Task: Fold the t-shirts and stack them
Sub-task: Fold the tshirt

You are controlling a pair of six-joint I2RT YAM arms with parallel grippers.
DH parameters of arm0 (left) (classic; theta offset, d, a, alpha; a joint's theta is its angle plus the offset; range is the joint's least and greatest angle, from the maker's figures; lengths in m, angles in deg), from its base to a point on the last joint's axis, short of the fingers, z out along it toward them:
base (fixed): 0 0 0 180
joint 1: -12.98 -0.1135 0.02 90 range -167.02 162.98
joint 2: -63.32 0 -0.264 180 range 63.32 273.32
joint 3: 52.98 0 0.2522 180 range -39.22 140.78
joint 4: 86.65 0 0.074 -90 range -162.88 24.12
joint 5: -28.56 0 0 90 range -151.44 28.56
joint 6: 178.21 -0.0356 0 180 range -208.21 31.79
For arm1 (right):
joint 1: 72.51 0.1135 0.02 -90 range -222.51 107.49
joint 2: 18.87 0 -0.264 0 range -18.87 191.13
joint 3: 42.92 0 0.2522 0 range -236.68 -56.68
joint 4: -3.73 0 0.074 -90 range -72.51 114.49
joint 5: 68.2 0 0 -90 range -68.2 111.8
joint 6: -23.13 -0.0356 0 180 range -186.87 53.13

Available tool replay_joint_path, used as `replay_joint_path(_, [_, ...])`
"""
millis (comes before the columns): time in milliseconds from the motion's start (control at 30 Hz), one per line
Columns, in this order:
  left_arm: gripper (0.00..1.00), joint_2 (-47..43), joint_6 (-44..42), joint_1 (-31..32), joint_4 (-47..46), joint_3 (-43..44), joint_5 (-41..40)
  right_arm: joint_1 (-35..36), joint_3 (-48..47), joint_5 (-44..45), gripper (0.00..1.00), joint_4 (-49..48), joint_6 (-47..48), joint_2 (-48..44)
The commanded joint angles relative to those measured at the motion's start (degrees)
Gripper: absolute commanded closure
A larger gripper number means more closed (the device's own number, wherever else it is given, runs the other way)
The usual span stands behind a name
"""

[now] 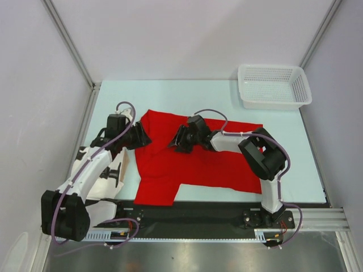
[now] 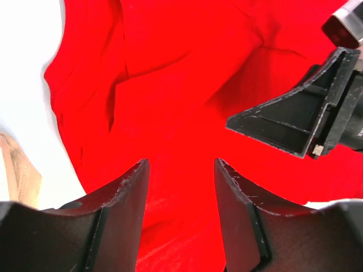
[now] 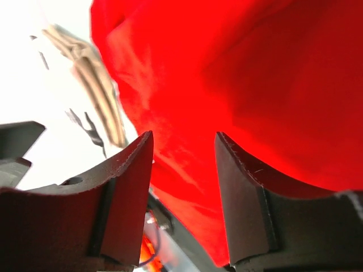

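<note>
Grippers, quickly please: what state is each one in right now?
Left gripper: open, jaws parted over the red t-shirt, no grip visible.
Right gripper: open, jaws parted over the same t-shirt.

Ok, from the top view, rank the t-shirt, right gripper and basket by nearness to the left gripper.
1. t-shirt, its left edge at the left gripper.
2. right gripper, over the shirt, further right.
3. basket, far right corner.

Matt, creased red cloth t-shirt (image 1: 193, 164); white plastic mesh basket (image 1: 272, 103); scuffed matt black left end effector fingers (image 2: 119, 209).
</note>
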Motion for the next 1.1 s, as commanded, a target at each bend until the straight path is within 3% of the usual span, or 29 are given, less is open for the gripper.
replay_joint_path(0, [0.46,-3.36,1.85,-0.53,-1.62,-0.97,1.51,1.15,-0.87,1.87,0.48,-5.47,-4.65,-1.04])
replay_joint_path(433, [0.44,-5.12,1.24,-2.19,0.05,0.26,2.65,1.33,-5.0,2.66,0.52,-3.62,-6.41,4.23])
replay_joint_path(767, [0.45,-2.67,0.8,-3.07,-2.05,1.05,3.35,-0.51,-11.67,2.92,0.64,-5.12,-7.55,9.51])
replay_joint_path(1067, [0.45,-1.08,1.32,-4.22,-5.48,-0.88,3.27,-4.56,-27.04,2.4,0.49,-20.41,-16.42,20.3])
